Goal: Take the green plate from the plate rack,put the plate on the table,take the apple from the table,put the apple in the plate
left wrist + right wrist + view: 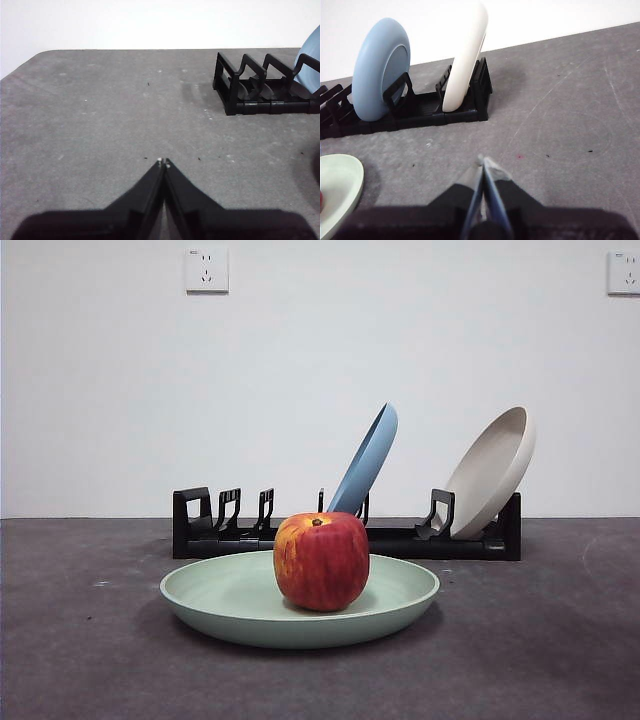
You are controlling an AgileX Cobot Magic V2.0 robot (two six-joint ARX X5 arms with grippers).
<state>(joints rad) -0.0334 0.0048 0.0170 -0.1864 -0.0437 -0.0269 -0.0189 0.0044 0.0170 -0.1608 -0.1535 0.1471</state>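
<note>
The green plate [230, 600] lies flat on the table [80, 640] in front of the plate rack [400, 540]. The red apple [321, 561] stands upright in the middle of the plate. In the right wrist view the plate's edge [342, 185] shows, with a sliver of the apple [321, 199] on it. My left gripper [163, 162] is shut and empty over bare table, away from the rack's end [240, 85]. My right gripper [484, 161] is shut and empty, on the table side of the rack [420, 112]. Neither arm shows in the front view.
A blue plate [365, 460] and a beige plate [490, 472] lean in the rack's slots; both show in the right wrist view, blue [380, 67] and beige [465, 57]. A white wall with two sockets [206, 270] stands behind the table.
</note>
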